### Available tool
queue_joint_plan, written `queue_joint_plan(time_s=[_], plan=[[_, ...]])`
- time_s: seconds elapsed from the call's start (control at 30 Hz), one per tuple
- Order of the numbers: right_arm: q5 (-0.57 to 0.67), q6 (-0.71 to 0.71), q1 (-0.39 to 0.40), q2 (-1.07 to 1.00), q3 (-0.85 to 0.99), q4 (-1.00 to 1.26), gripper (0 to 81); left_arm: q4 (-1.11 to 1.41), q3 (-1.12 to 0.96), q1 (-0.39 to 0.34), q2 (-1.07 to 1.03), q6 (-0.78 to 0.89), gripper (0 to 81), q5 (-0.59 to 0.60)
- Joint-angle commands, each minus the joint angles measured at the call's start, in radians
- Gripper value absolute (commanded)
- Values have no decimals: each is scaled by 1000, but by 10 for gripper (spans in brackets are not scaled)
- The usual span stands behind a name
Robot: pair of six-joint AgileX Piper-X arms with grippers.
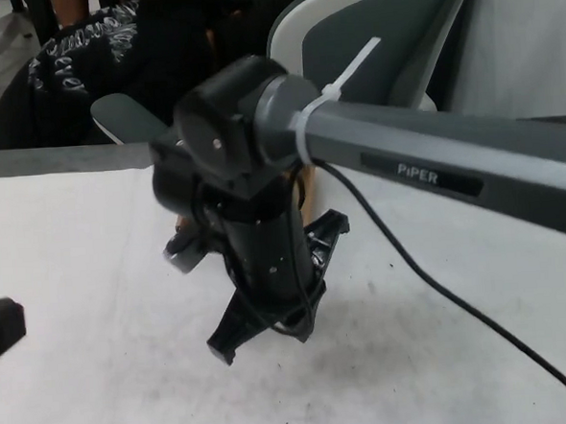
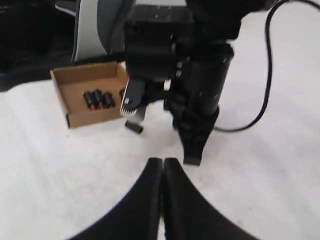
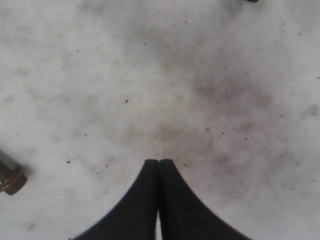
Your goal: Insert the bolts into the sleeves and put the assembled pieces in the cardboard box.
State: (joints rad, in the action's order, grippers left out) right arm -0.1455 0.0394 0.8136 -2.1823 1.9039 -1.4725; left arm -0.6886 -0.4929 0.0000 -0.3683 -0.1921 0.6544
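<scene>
**Both grippers closed over the white worktop, box at the far side**

The right arm [image 1: 424, 155] stretches in from the right and bends down over the middle of the worktop [image 1: 95, 281]. The right gripper [image 3: 159, 161] points down at the surface with its jaws pressed together, holding nothing. A brown bolt [image 3: 10, 179] lies on the white surface off to one side of those tips, apart from them and cut off by the picture's border.

The left gripper [image 2: 162, 160] sits low near the worktop's left side, jaws also pressed together with nothing between them. A stretch of bare white surface lies between it and the right arm.

The cardboard box [image 2: 92, 117] stands beyond the right arm, close to the worktop's far edge, its open top up. Several assembled pieces [image 2: 99, 99], dark with reddish ends, lie side by side on its floor. A small dark piece [image 2: 134, 127], too blurred to name, lies on the worktop just outside the box's near corner, under the right arm.

A black cable [image 1: 441, 289] trails from the right arm across the surface towards the near right. A grey and white chair [image 1: 387, 33] stands just past the far edge.
</scene>
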Motion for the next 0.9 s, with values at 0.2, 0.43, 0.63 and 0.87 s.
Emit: queue_joint_plan(time_s=[0.2,0.43,0.63,0.87], plan=[[56,5,-58,18,3,150,3,-140,-118,-46,-325,-357,8,-149],[78,5,-101,18,3,252,36,-169,-167,-217,-556,-451,6,-274],[132,9,-136,18,3,299,398,-177,-205,-387,-698,-626,179,-475],[146,45,-167,16,3,343,466,-107,-239,-539,-781,-722,430,-688]])
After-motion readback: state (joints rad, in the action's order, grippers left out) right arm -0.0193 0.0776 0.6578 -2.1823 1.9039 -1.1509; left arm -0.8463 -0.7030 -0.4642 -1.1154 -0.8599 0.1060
